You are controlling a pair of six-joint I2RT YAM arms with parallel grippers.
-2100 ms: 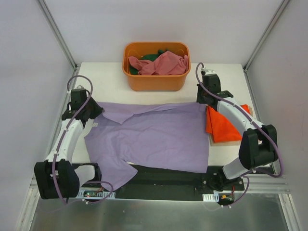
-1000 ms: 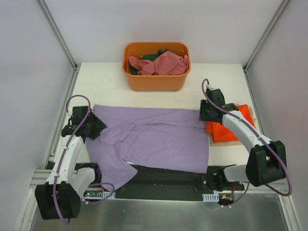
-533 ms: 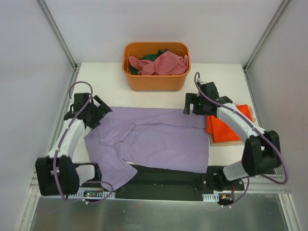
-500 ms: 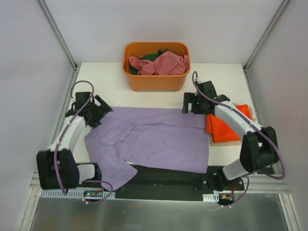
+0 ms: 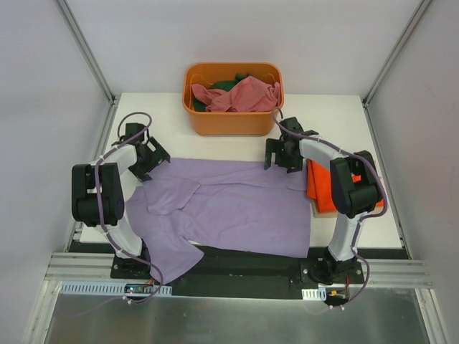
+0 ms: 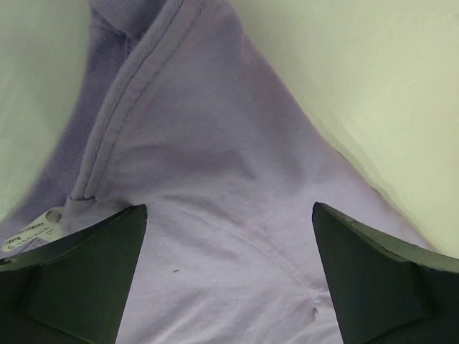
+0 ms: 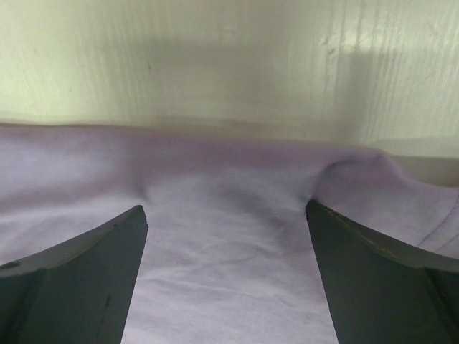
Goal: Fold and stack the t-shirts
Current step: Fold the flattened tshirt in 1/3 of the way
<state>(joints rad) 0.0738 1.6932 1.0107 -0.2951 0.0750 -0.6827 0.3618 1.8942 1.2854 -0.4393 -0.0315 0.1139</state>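
The lavender-purple t-shirt (image 5: pixel 229 208) lies spread flat across the table, one sleeve hanging over the near edge. My left gripper (image 5: pixel 148 160) hovers open over its far left corner. In the left wrist view the fingers (image 6: pixel 79 279) straddle bare lavender cloth (image 6: pixel 215 129) and hold nothing. My right gripper (image 5: pixel 278 158) is open over the far right edge, and the right wrist view shows the shirt's hem (image 7: pixel 229 236) between the spread fingers. A folded orange-red t-shirt (image 5: pixel 320 192) lies at the right, partly under the right arm. Dusty pink (image 5: pixel 244 94) and dark green (image 5: pixel 224 84) t-shirts sit in the tub.
The rigid orange tub (image 5: pixel 233 123) stands at the table's far middle, just behind the lavender shirt. A white label (image 6: pixel 32 229) shows by the shirt's collar seam. Bare white table (image 5: pixel 165 118) lies left and right of the tub. Metal frame posts flank the table.
Both grippers opened and let go of the lavender shirt's far edge after drawing it nearer. They have since shifted back toward the far edge, the right one leftward.
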